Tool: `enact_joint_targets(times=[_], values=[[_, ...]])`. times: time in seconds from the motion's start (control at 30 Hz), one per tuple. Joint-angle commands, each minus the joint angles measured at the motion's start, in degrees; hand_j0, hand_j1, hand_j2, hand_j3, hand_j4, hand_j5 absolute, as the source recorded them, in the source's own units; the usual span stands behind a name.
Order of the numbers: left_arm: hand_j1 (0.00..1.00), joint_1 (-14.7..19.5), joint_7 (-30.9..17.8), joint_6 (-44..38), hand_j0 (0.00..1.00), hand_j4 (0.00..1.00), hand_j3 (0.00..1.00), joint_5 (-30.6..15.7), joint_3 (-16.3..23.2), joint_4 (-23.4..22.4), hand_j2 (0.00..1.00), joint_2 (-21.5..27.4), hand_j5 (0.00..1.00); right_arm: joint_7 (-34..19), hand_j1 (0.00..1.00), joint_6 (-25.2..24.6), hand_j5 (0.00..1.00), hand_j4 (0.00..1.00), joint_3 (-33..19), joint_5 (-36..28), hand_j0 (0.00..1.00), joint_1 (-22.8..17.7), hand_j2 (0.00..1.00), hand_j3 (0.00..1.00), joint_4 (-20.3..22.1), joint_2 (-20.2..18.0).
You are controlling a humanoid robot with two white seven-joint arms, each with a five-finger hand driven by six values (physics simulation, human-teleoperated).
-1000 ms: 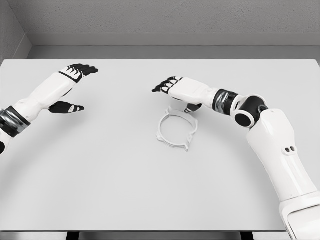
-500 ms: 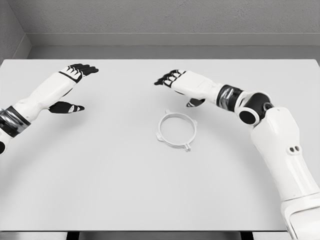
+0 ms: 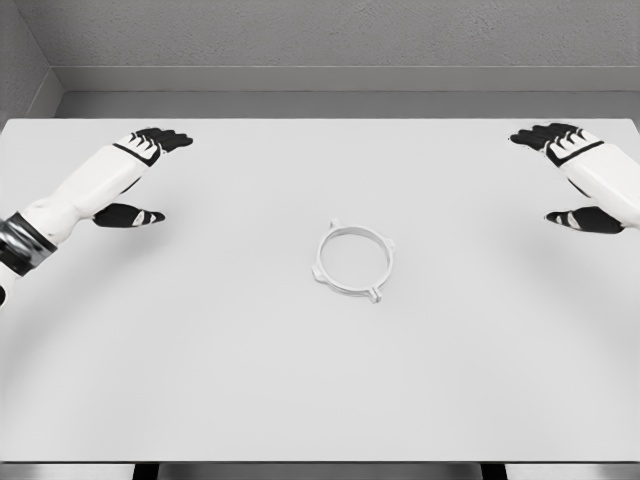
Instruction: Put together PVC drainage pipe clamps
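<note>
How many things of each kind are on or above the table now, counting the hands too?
Clamp ring: 1
Hands: 2, left hand and right hand
Table: 1
Total: 4

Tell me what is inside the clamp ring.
Inside the clamp ring only bare table shows; no pipe or other part. Nothing covers it: both hands, left and right, are far off.
</note>
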State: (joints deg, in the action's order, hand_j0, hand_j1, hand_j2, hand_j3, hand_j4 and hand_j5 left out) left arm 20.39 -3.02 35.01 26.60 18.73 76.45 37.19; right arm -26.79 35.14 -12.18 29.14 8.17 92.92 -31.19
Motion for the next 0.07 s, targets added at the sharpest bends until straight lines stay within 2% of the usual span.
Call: enact_joint_targets(times=[0.0,0.03], values=[[1.0,0.0,0.0,0.0,1.0,1.0,1.0,-0.4,0.0,0.1,1.0,0.1,1.0,0.1,1.0,-0.1,1.0,1.0,-1.6,-1.5,1.0,0.0,1.0,1.0,0.5,-1.5],[1.0,0.0,0.0,0.0,1.0,1.0,1.0,-0.4,0.0,0.2,1.0,0.1,1.0,0.1,1.0,-0.1,1.0,1.0,-1.5,-1.5,1.0,0.0,1.0,1.0,0.6,-1.5]])
